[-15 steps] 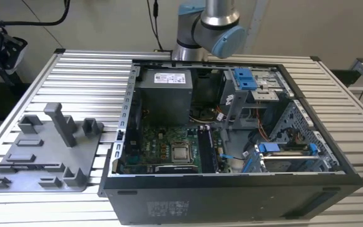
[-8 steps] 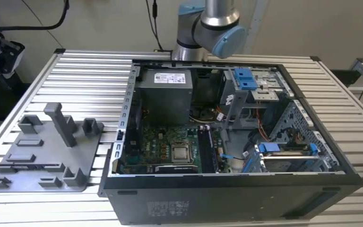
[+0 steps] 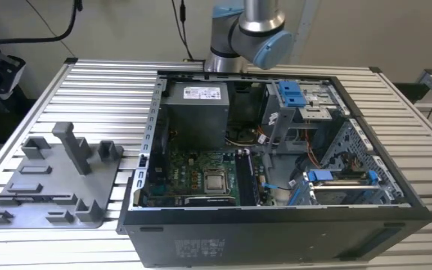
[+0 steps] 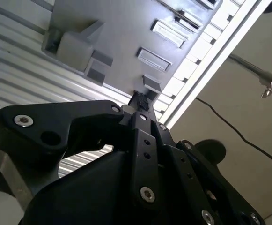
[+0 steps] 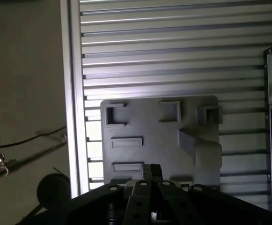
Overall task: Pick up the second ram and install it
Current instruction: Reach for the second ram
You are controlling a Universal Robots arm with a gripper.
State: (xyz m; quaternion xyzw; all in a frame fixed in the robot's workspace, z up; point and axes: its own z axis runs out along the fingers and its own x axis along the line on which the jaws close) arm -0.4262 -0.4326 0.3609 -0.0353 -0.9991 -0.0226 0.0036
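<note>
The gripper (image 5: 152,171) is hanging above the grey tray (image 5: 150,126) in both wrist views, its fingers pressing tip to tip with nothing showing between them. The second ram (image 3: 36,197) is probably the thin dark strip lying in the tray's long low holder, at the lower left of the exterior view, though the view is too poor to confirm this. Judged as a memory stick, it is likely handling as light and stiff but fragile. It is best taken by its two long faces near the middle, clear of the contact edge. The tray is presenting as matte moulded plastic with squared upright blocks. It is resting on a ribbed metal table (image 3: 96,84), beside the open dark computer case (image 3: 276,242).
</note>
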